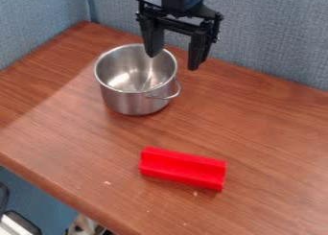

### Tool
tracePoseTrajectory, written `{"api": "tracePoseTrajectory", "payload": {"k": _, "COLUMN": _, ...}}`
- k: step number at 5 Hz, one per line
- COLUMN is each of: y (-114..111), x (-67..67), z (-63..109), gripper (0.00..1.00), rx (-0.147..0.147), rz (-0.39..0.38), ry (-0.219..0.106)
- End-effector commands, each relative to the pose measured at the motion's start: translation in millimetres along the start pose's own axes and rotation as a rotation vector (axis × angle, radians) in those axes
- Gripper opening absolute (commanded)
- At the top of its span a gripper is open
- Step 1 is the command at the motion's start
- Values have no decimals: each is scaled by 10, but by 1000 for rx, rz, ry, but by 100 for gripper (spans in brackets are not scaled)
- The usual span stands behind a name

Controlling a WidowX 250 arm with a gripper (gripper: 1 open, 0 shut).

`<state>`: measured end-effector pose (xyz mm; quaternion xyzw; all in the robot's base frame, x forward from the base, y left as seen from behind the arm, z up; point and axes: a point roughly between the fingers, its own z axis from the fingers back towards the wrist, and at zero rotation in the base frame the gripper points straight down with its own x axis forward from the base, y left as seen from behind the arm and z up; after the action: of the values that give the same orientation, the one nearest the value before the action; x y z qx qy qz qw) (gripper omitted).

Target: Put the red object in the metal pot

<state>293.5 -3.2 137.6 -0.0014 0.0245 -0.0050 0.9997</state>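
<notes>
The red object (pixel 183 169) is a bright red brick-shaped block lying flat on the wooden table near the front, right of centre. The metal pot (pixel 137 80) is a shiny round steel pot standing upright to the back left of it, with a thin wire handle on its near right side. My gripper (pixel 175 57) hangs pointing down over the pot's far right rim, its black fingers (pixel 198 53) spread open with nothing between them. It is well apart from the red object.
The brown wooden table (pixel 64 105) ends in an edge along the front left and another at the back. A blue-grey wall (pixel 45 18) rises behind it. Dark items show below the table's front edge (pixel 26 224).
</notes>
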Motion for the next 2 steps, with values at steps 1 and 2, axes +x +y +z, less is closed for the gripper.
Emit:
{"api": "tracePoseTrajectory", "payload": {"k": 1, "y": -4, "x": -14, "z": -61, "gripper": 100, "rx": 1, "rz": -1, "ry": 18}}
{"api": "tracePoseTrajectory", "payload": {"k": 2, "y": -11, "x": -29, "z": -123, "gripper": 100, "rx": 1, "rz": -4, "ry": 35}}
